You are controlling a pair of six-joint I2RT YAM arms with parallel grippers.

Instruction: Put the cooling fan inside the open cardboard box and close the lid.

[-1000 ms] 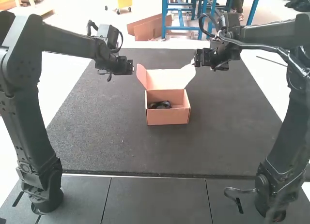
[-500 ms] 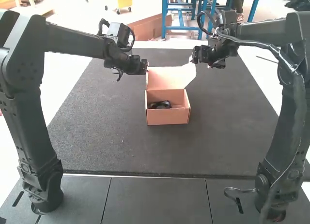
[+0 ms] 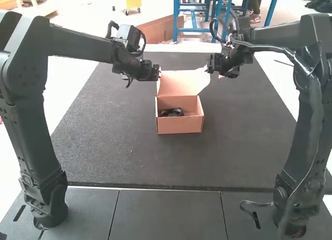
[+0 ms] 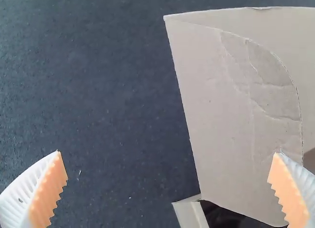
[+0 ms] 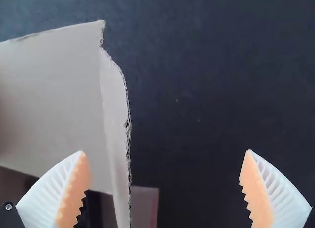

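Now: left gripper point(image 4: 166, 193) fingers spread wide, gripping nothing, side edge of upright lid point(image 4: 236, 114) between them. Right gripper point(image 5: 162, 188) less wide, closing, empty, lid's opposite ragged edge between its pads. Grippers sit by lid's upper corners, one each side; contact unclear. Cooling fan point(image 3: 171, 112) lies inside cardboard box point(image 3: 179, 123) on dark mat point(image 3: 104, 146). Judgement: fan placement done; lid stands open, so folding it down and shutting box is left.
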